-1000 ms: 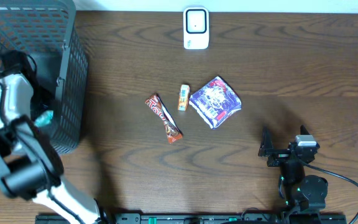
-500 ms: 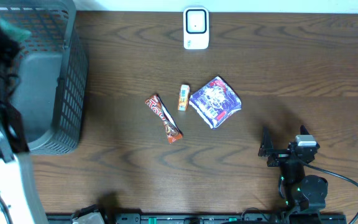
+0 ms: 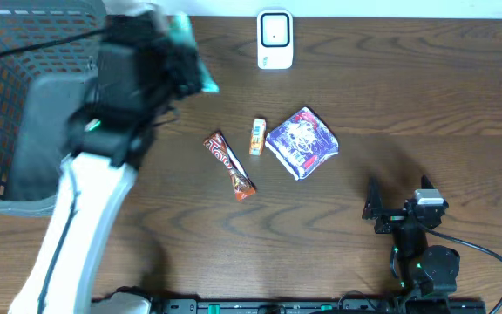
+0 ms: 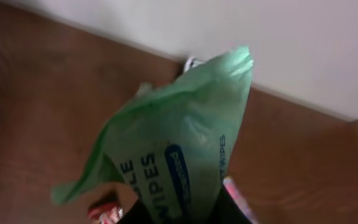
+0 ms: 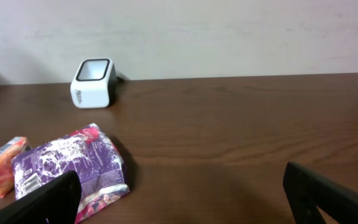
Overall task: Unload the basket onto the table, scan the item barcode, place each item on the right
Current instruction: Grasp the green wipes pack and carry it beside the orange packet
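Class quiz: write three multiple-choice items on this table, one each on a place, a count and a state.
1. The scanner stands: A by the wall; B at the near edge; C mid-table.
2. Packets lying on the table: A one; B three; C six.
3. The left gripper is: A open; B shut on the green wipes pack; C out of view.
Key: A, it sits beside the wall; B, candy bar, orange packet, purple pack; B, its fingers pinch the pack.
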Controlling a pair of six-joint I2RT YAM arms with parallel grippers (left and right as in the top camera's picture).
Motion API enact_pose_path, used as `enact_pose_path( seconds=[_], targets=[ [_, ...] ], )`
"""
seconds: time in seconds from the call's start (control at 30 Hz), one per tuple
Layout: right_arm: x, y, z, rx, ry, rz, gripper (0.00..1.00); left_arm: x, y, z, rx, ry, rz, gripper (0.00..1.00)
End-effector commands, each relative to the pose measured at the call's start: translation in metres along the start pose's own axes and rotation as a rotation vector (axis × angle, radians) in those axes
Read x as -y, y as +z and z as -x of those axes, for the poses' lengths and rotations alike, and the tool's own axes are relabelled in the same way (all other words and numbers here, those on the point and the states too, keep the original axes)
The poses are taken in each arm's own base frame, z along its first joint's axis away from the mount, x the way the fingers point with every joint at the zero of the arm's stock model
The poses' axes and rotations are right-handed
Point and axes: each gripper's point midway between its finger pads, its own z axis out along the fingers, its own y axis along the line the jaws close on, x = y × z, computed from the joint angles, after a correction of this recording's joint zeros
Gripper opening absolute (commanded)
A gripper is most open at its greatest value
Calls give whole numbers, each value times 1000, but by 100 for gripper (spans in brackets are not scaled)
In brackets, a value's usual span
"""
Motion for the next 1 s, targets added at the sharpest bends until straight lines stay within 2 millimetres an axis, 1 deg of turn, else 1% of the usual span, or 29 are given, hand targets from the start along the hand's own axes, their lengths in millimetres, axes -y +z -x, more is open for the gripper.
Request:
enact_pose_path(
  seconds=[0.0, 0.07, 0.1, 0.13, 0.17, 0.2, 0.3, 0.4, 0.47, 0.5, 0.53, 0.63, 0.67, 0.7, 0.77, 0.83, 0.87, 0.97],
  targets=[
    [-1, 0, -1, -1, 13, 6, 99, -9, 43, -28, -89, 101, 87, 8],
    [-1, 0, -1, -1, 13, 6, 99, -13, 67, -51, -164, 136, 109, 8],
    [-1, 0, -1, -1, 13, 6, 99, -14, 77, -60, -192, 141, 118, 8],
    [-1, 0, -1, 0, 13, 6, 99, -17, 86, -70, -225, 146, 130, 9],
    [-1, 0, -1, 0, 13, 6, 99, -19, 95, -81, -256, 151, 141, 13],
    [-1, 0, -1, 0, 13, 6, 99, -21, 103, -90, -284, 156, 150, 14],
    [-1, 0, -1, 0, 13, 6, 99, -24, 119, -113, -348, 172, 167, 15],
    [-1, 0, -1, -1, 13, 6, 99, -23, 127, -127, -382, 186, 171, 17],
    [-1, 0, -1, -1, 13, 6, 99, -20, 129, -134, -394, 196, 168, 24],
    [-1, 0, -1, -1, 13, 6, 99, -18, 130, -136, -398, 200, 166, 31],
    [-1, 0, -1, 0, 13, 6, 99, -16, 130, -138, -401, 205, 163, 42],
    [-1, 0, -1, 0, 13, 6, 99, -11, 130, -140, -399, 213, 153, 70],
    [-1, 0, -1, 0, 13, 6, 99, -10, 130, -139, -394, 213, 151, 76],
    [-1, 0, -1, 0, 13, 6, 99, -9, 129, -137, -389, 213, 148, 78],
    [-1, 0, -1, 0, 13, 6, 99, -8, 126, -130, -368, 208, 140, 78],
    [-1, 0, -1, 0, 13, 6, 99, -5, 119, -117, -336, 199, 129, 80],
    [-1, 0, -1, 0, 13, 6, 99, -2, 114, -108, -315, 195, 121, 82],
    [-1, 0, -1, -1, 13, 6, 99, 6, 88, -79, -233, 179, 89, 85]
  ],
)
